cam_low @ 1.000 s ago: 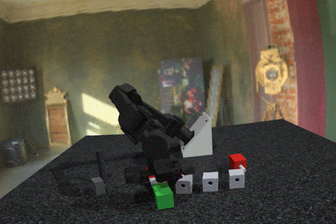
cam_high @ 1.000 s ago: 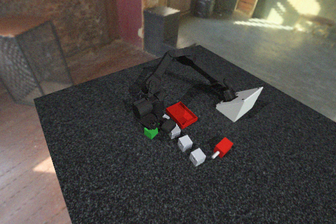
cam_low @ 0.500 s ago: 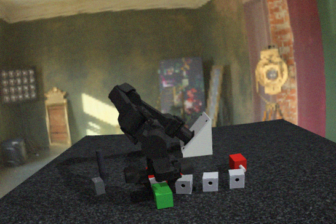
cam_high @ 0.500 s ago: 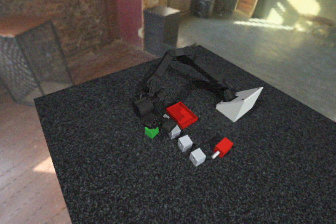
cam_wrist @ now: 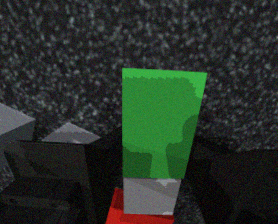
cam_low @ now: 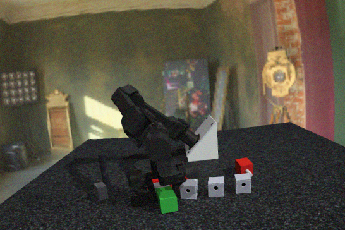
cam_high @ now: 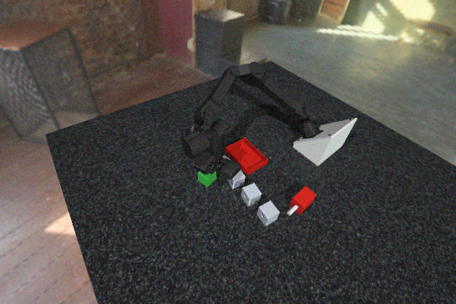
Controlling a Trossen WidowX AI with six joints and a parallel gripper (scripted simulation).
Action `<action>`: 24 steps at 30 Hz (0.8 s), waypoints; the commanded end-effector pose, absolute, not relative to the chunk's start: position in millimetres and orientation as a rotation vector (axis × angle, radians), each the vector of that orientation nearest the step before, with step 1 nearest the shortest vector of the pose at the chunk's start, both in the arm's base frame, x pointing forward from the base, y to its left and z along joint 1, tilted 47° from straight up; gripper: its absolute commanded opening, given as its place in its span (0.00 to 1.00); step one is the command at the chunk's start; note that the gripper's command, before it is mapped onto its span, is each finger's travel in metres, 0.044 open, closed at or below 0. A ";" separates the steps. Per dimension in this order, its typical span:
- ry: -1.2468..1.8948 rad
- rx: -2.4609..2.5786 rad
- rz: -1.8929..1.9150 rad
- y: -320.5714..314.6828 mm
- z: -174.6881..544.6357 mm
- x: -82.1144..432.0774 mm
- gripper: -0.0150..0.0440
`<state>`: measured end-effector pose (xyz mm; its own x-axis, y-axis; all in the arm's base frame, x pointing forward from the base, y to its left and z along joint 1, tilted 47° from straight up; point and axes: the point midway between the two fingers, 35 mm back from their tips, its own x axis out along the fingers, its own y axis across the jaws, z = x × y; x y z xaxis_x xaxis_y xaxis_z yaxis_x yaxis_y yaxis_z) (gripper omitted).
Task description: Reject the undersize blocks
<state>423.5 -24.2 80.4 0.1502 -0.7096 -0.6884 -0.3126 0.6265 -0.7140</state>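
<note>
Gauge (cam_high: 207,178) (cam_low: 168,201) (cam_wrist: 160,120), a green block, sits gripped in the black end effector (cam_high: 217,172) (cam_low: 158,194) (cam_wrist: 150,129), directly before a pale steel block (cam_wrist: 151,196) at the wrist view's lower centre.

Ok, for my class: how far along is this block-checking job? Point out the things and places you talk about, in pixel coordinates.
Done: no rejection shows; the red tray (cam_high: 259,165) (cam_low: 155,180) (cam_wrist: 116,206) has no block visible inside.

In hand: the claw (cam_high: 218,170) (cam_low: 164,188) (cam_wrist: 150,129) grips the green GO gauge (cam_high: 207,179) (cam_low: 168,201) (cam_wrist: 157,115) before one steel block (cam_high: 225,157) (cam_low: 162,184) (cam_wrist: 150,197); insertion is unclear.

Left: any remaining checks or rejects, putting the gauge down, withdrawing.
</note>
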 end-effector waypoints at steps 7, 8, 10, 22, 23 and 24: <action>1.430 -0.922 -0.348 -22.0 85.0 421.6 0.25; 1.430 -0.922 -0.348 -22.3 85.1 421.2 0.25; 1.430 -0.922 -0.348 -23.0 85.2 420.2 0.25; 1.434 -0.918 -0.352 -24.7 81.8 422.0 0.25; 1.433 -0.918 -0.352 -24.4 81.9 422.4 0.25; 1.433 -0.919 -0.351 -24.1 82.0 423.0 0.25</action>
